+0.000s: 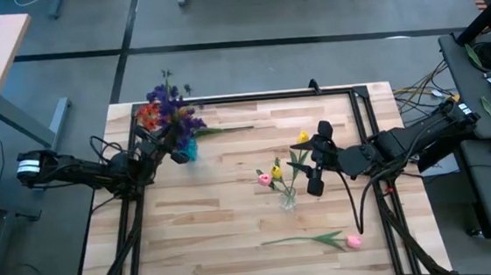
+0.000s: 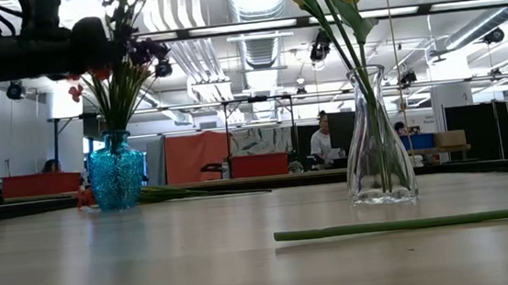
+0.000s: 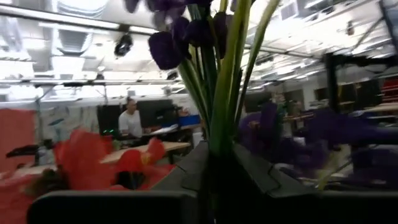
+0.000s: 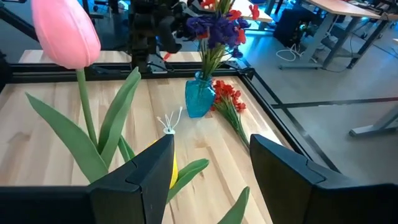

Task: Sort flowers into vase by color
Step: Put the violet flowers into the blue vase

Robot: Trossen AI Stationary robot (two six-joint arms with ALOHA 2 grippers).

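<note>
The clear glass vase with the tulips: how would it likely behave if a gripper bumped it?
The clear glass vase is tall with a narrow neck, so it probably tips fairly easily. Its long tulip stems lean to one side, likely adding to that. Being glass, it looks breakable and probably slippery.

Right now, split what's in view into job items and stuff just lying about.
Job:
blue vase with purple flowers
clear vase with yellow tulips
pink tulip on table
red flowers beside blue vase

Lying about:
cables beyond the table
</note>
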